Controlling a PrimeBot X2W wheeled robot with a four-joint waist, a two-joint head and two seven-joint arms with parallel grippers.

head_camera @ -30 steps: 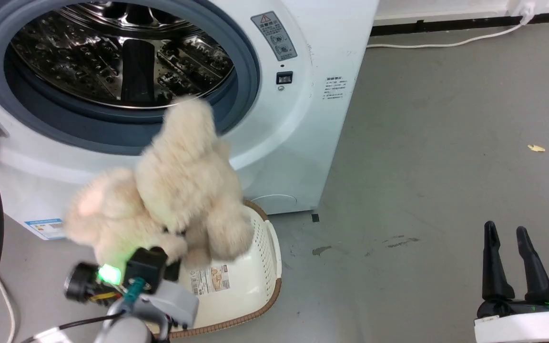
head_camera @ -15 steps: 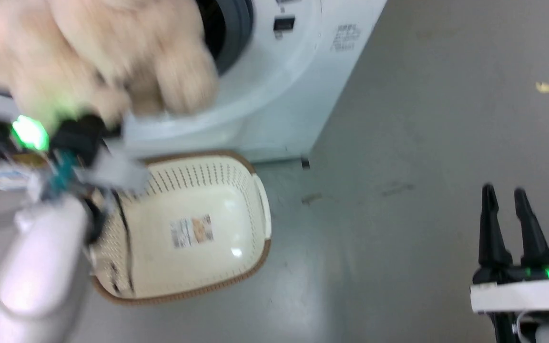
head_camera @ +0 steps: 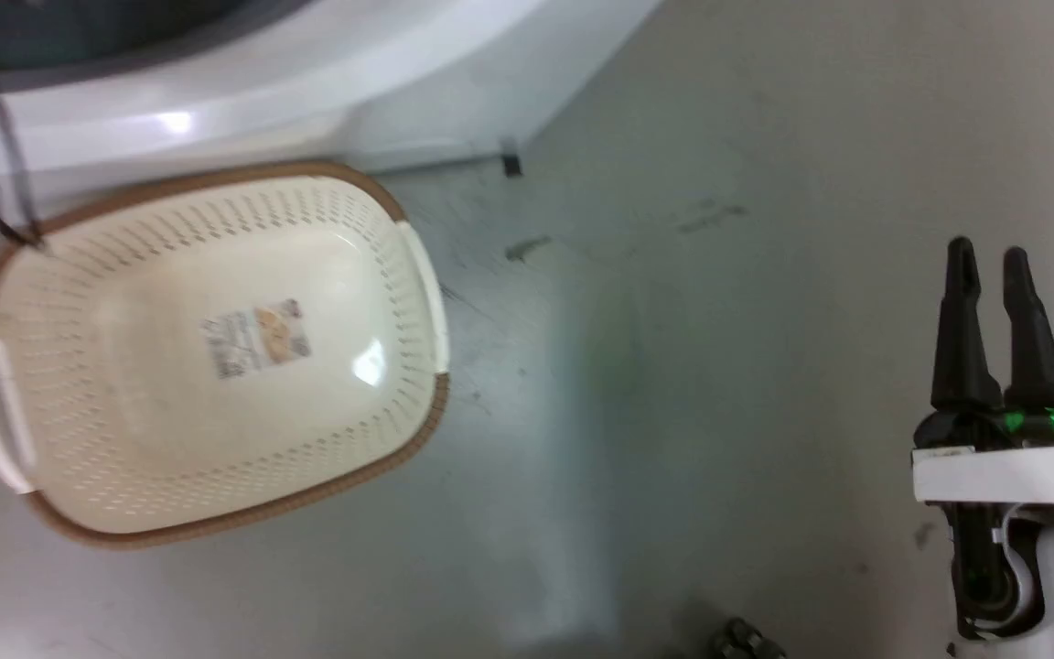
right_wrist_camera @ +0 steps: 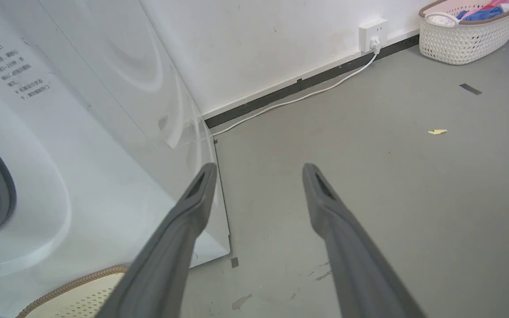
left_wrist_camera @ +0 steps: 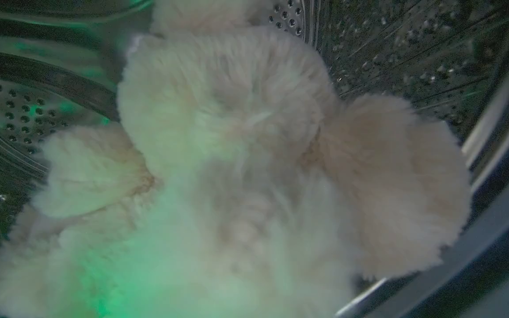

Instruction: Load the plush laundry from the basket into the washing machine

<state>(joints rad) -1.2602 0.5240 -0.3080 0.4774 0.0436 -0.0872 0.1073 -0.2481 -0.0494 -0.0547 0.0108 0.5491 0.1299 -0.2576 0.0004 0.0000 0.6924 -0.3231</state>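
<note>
Right hand (head_camera: 986,252): two dark fingers parted, nothing between them, held over the grey floor (head_camera: 719,366) well apart from the basket.
Left hand: fingers hidden under fur in the left wrist view; how far open cannot be told.
Plush laundry (left_wrist_camera: 237,154): cream-beige, fluffy, rounded limbs spread, inside the perforated steel drum (left_wrist_camera: 413,44) of the washing machine (head_camera: 307,82), lit green from below.
Basket (head_camera: 243,522): cream perforated plastic, brown rim, on the floor just beside the machine's front; label sticker (head_camera: 255,340) showing on its bottom.
Second basket (right_wrist_camera: 471,31): white, holding coloured cloth, by the far wall.
Wall socket (right_wrist_camera: 374,31) with white cord (right_wrist_camera: 303,99) along the skirting.
Yellow scrap (right_wrist_camera: 437,131) on the floor.
</note>
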